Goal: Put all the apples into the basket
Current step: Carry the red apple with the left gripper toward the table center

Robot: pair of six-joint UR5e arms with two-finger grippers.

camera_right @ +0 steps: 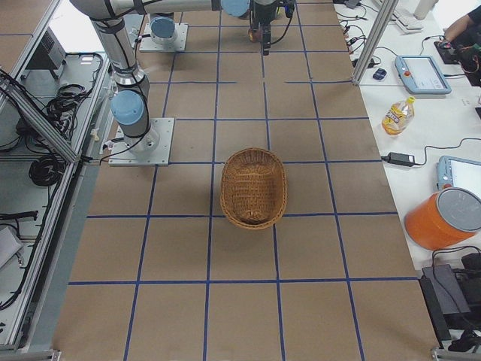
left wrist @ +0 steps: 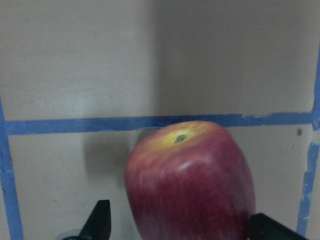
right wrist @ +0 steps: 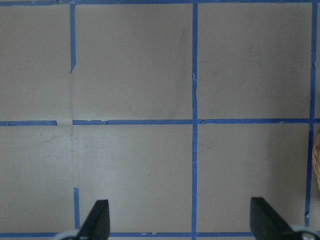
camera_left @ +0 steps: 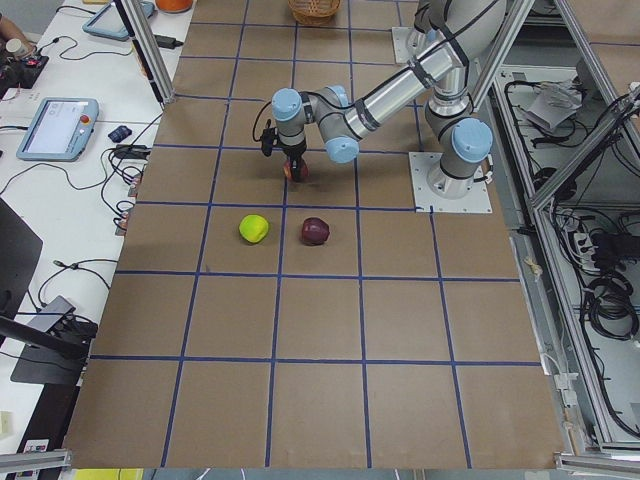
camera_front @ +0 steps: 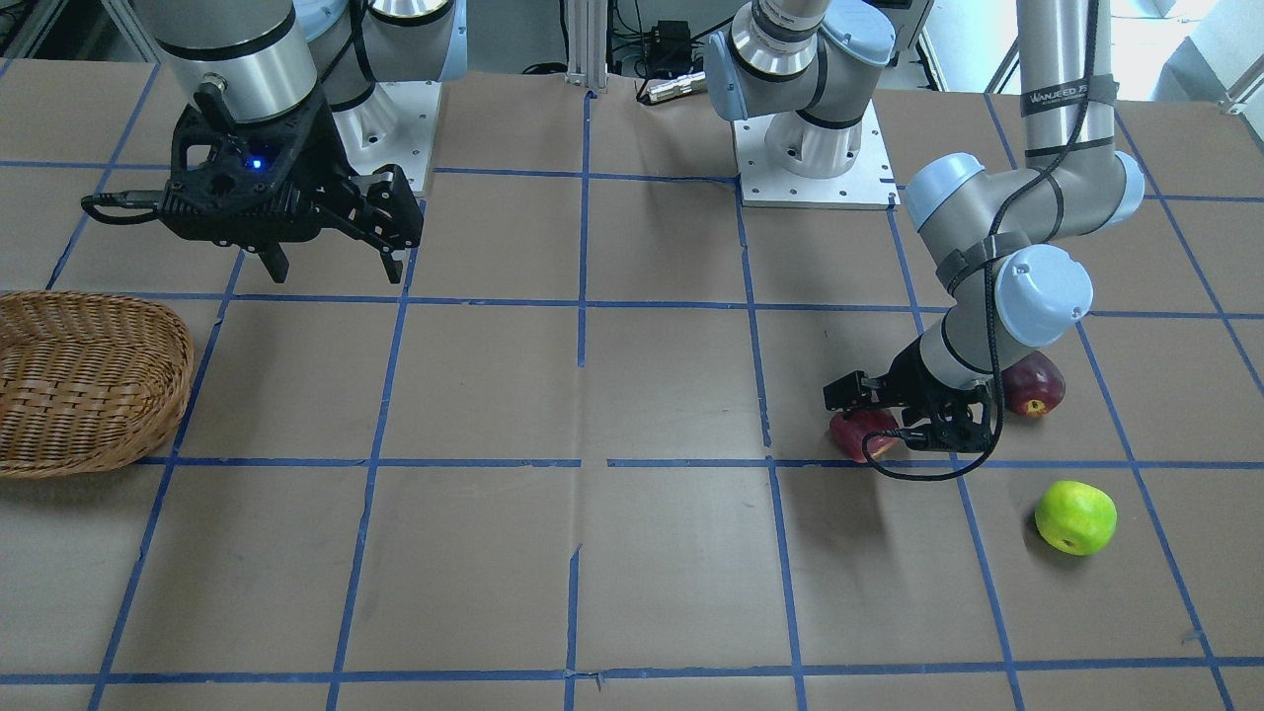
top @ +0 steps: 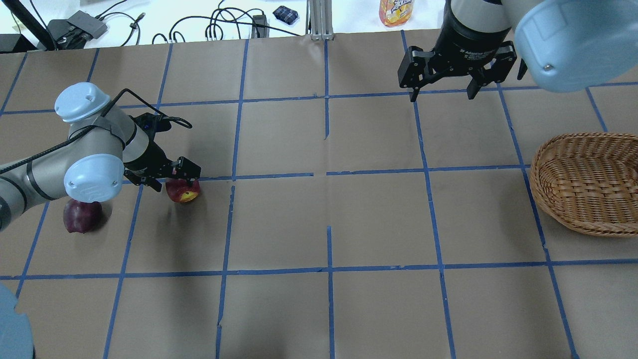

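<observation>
Brown paper-covered table (top: pixel 379 209) with a blue tape grid. Streaky red apple with a yellowish dimple (top: pixel 183 192) sits on the paper near the table's left end. Left gripper (left wrist: pixel 182 225) is low over it, jaws spread, one finger on each side. The wrist view shows a gap at one finger, and the other is right at the apple's skin. Dark maroon apple (top: pixel 79 215) lies just beside it, closer to the left end and partly under the arm's elbow. Bright lime green apple (camera_front: pixel 1075 516) lies near both, toward the operators' edge. Shallow oval light-brown wicker basket (top: pixel 548 174) sits at the right end, well apart from the apples. Right gripper (top: pixel 441 93) hangs above the table near the basket, jaws wide apart, holding nothing.
</observation>
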